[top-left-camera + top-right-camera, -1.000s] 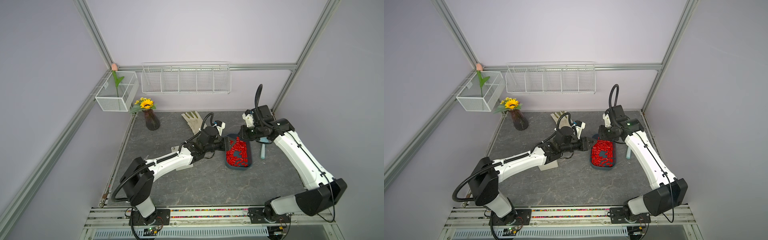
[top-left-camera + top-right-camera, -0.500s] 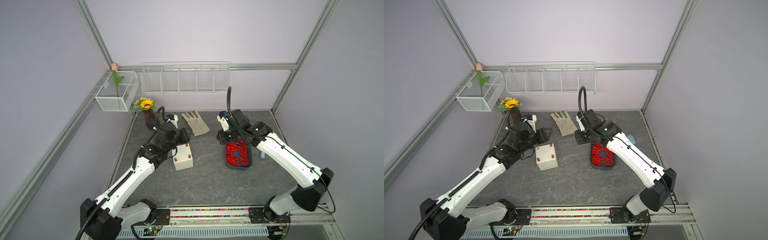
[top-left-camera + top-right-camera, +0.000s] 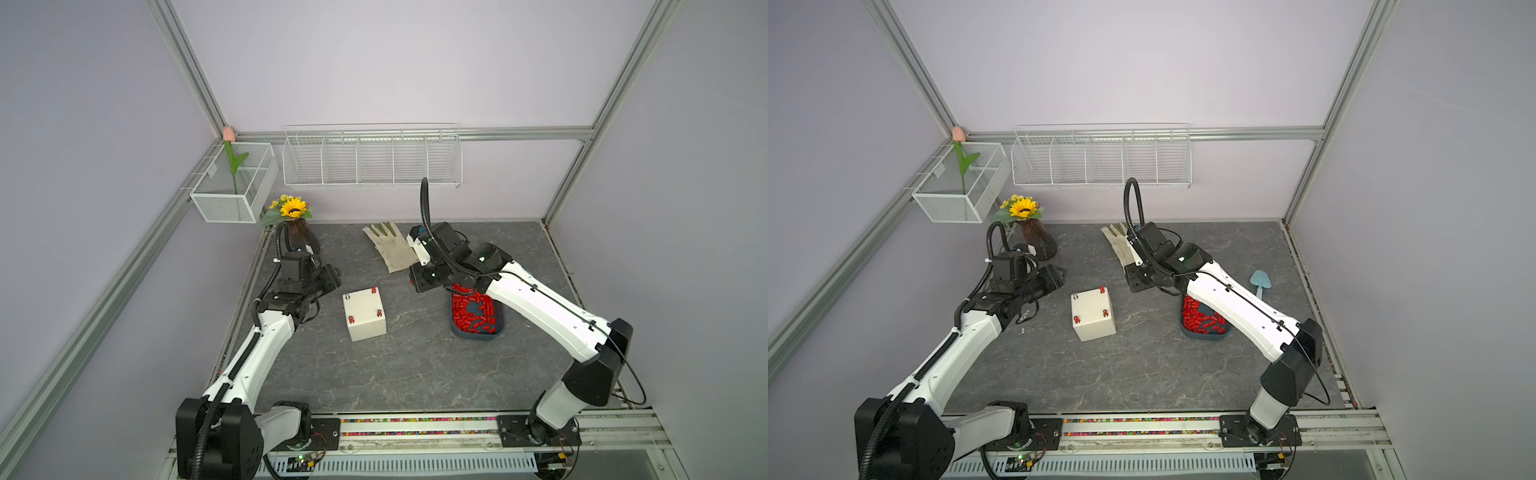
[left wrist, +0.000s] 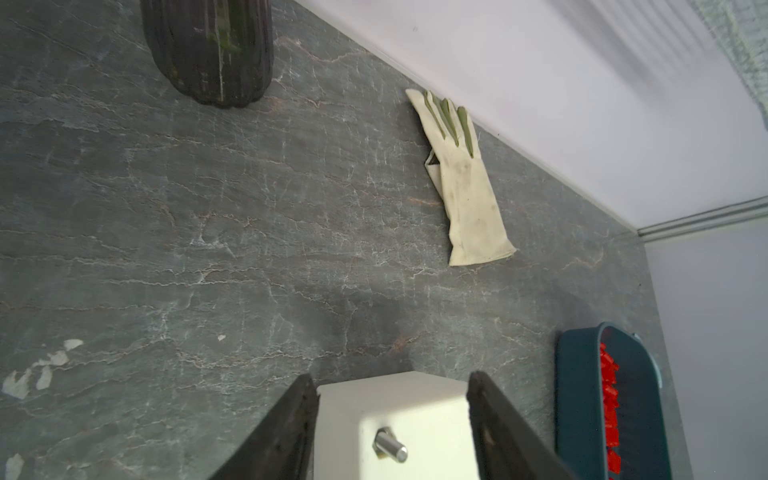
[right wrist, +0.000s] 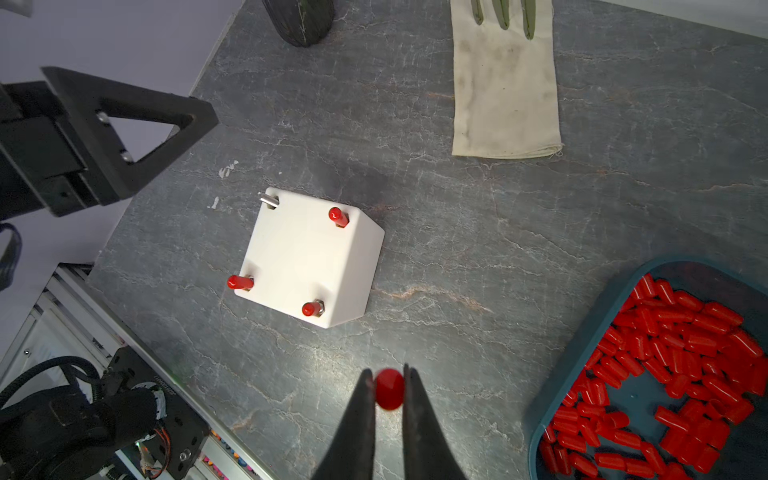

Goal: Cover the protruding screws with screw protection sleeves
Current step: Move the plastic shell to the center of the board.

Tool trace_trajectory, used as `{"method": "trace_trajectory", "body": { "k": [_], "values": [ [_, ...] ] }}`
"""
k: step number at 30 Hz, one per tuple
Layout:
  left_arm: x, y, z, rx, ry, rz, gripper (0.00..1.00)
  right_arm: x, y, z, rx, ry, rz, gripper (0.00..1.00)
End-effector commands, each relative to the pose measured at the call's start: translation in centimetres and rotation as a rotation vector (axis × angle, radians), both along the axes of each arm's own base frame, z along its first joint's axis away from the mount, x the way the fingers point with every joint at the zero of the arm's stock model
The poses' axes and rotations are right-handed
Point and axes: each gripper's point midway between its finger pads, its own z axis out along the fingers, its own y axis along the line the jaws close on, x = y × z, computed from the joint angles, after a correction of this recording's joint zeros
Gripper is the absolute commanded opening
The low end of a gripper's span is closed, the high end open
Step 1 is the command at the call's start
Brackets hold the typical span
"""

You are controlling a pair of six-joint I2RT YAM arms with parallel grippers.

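A cream-white box [image 3: 365,320] stands mid-table. Three of its protruding screws wear red screw protection sleeves [image 5: 338,216]. The far-left corner screw [image 5: 269,200] is bare silver, also seen close up in the left wrist view [image 4: 390,445]. My right gripper [image 5: 389,374] is shut on one red sleeve [image 5: 389,390] and hovers right of the box [image 3: 413,282], between it and the tray. My left gripper [image 4: 392,378] [image 3: 332,276] is open, left of the box and apart from it, pointing at the bare-screw corner.
A dark teal tray [image 3: 478,336] holding several loose red sleeves [image 5: 673,357] sits to the right, under my right arm. A pale glove [image 3: 392,249] lies at the back, a dark vase with a sunflower [image 3: 297,235] back left, a light blue trowel [image 3: 1260,282] far right.
My left arm has drawn back from the tray to the box's left side, uncovering the box, and its jaws have widened. My right gripper has moved left from the tray with a sleeve.
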Motion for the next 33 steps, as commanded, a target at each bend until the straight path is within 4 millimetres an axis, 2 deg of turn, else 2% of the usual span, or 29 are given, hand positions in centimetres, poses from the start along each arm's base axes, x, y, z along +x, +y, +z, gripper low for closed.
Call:
{"method": "trace_trajectory", "body": {
  "k": [1,8,14,25,33],
  "values": [
    [0.4,-0.5,-1.8,-0.036,0.035,-0.041,0.65,0.2,0.2,0.8,0.01,-0.016,-0.013,0.16],
    [1.2,-0.7,-5.3,-0.074,0.139,-0.069,0.64,0.2,-0.1,0.9,-0.007,-0.018,-0.01,0.16],
    [1.4,-1.5,-7.5,-0.11,0.185,-0.088,0.62,0.2,-0.1,0.7,-0.016,-0.015,-0.01,0.16],
    [0.6,-2.0,-9.0,-0.144,0.216,-0.107,0.58,0.6,0.8,0.2,-0.01,-0.002,0.003,0.16],
    [0.0,-3.2,-10.0,-0.156,0.234,-0.126,0.5,0.7,1.2,0.2,-0.005,-0.001,0.009,0.16]
  ]
}}
